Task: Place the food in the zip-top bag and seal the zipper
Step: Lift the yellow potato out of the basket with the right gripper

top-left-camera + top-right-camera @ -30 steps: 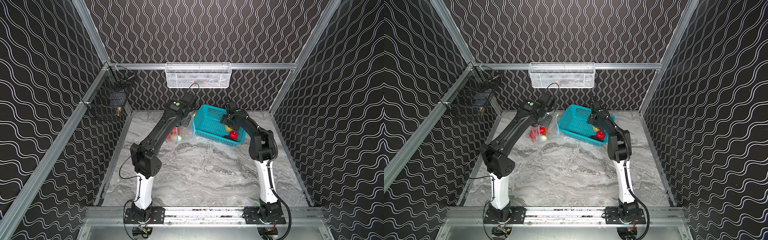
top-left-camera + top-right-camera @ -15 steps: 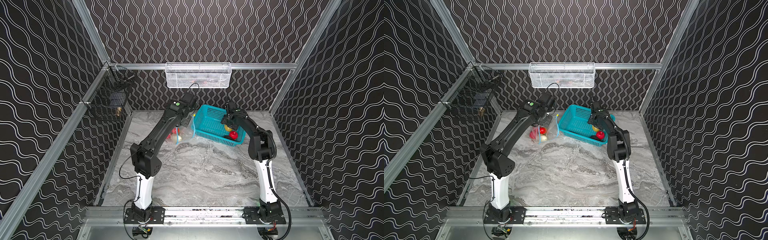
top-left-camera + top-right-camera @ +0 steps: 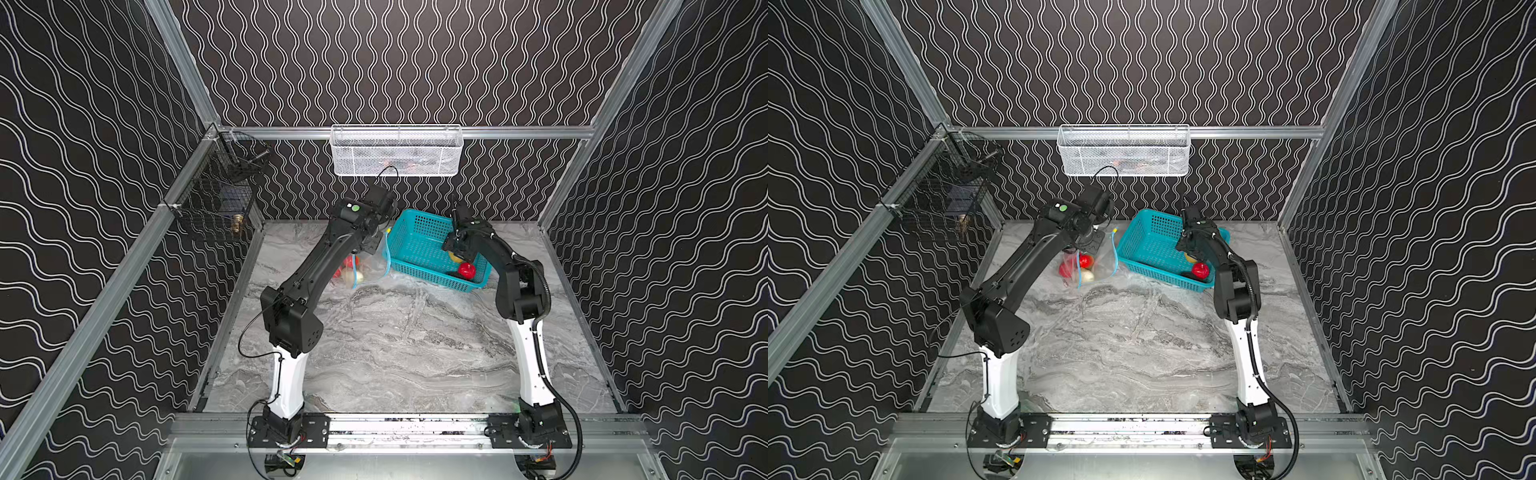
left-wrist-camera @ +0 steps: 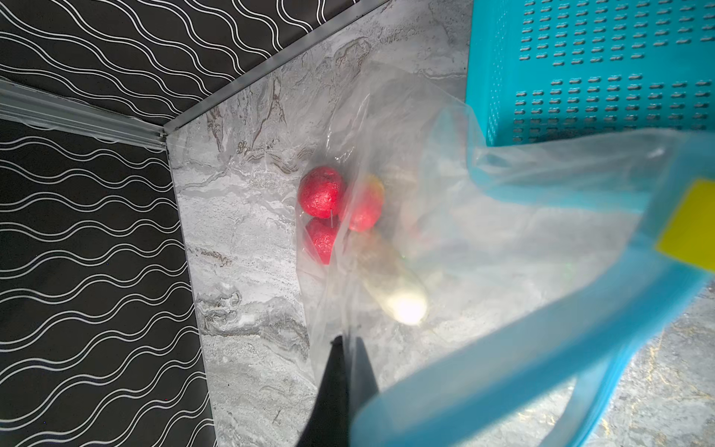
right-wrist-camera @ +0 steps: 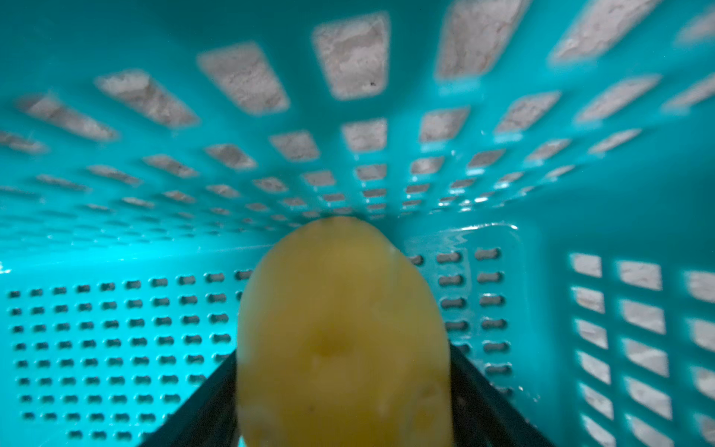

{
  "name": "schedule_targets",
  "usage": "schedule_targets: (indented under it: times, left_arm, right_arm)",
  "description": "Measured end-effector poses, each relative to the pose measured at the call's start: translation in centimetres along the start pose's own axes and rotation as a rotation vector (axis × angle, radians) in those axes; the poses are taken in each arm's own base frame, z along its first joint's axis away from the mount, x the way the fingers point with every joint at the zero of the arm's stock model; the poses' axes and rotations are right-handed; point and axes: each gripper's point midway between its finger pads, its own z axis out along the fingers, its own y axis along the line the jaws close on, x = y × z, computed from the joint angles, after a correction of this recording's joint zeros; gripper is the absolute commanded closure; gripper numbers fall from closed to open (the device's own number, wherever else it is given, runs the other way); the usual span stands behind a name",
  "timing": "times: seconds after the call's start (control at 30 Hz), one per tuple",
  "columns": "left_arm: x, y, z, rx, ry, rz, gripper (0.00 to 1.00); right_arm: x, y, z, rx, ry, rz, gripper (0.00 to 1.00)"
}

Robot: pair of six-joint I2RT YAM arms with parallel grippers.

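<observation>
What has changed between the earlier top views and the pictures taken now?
Nothing visibly moved. The right end effector stays low in the teal perforated plastic basket, around the yellow-brown toy potato; the left end effector still pinches the clear plastic zip-top bag.

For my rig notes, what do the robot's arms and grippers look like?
Both arms are black with boxy joints on white lower columns. The left arm shows a green dot and a black cable; the right arm a ribbed black hose. The left gripper and right gripper have slim black fingers.
</observation>
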Motion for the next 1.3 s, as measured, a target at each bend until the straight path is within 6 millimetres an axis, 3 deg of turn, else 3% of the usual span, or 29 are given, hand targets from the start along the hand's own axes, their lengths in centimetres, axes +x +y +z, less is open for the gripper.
schedule_targets:
  times: [0.8,1.1,1.3]
  left_arm:
    - [-0.3,-0.1,-0.2,0.008,-0.006,-0.004,1.0]
    - [-0.2,-0.1,-0.2,0.012,-0.005,-0.003,1.0]
    - [0.2,0.0,-0.3,0.009,0.001,0.0,1.0]
  right_arm:
    - [-0.5,1.0,-4.3,-0.125,-0.033,0.062,0.34]
    - [0.5,1.5,-4.3,-0.173,-0.009,0.095,0.36]
    - [-0.4,2.2,-6.1,-0.213,-0.026,0.096,0.36]
